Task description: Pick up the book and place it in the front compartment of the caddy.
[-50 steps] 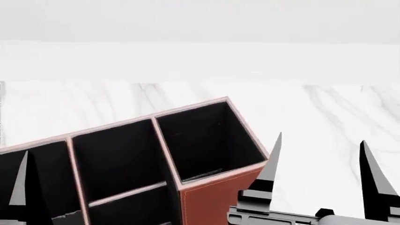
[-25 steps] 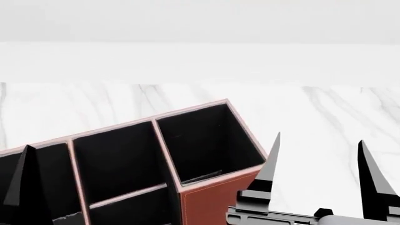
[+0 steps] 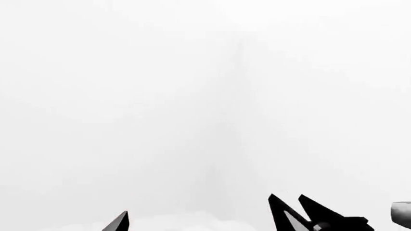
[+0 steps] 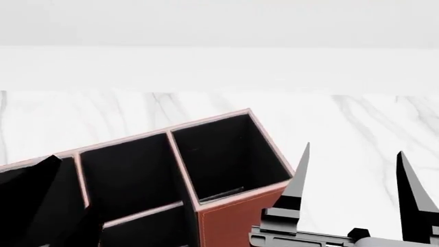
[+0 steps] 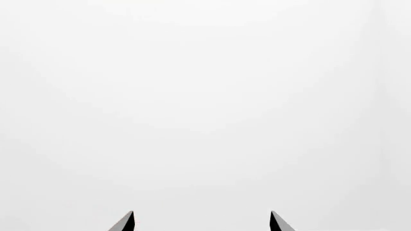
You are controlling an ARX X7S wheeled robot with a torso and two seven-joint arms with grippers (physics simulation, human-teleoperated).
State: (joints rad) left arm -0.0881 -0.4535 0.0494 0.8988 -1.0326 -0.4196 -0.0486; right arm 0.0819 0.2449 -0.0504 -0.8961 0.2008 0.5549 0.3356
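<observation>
Nearest me, my right end effector (image 4: 353, 185) hangs spread and empty, right of the caddy (image 4: 226, 216). My left end effector (image 4: 41, 200) overlaps the caddy's left cells, grip unclear. I can't find the book. Marble desk (image 4: 343, 118) beyond.

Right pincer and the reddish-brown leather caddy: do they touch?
Cannot tell. In the head view the right pincer overlaps the caddy's corner; no gap shows.

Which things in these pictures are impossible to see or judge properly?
- Book: not seen in any view.
- Caddy: head view's lower edge cuts off its near cells.
- Left end effector: head view's corner cuts it; a dark shape, state unclear.
- Both wrist views: mostly blank white beyond the fingertips.
</observation>
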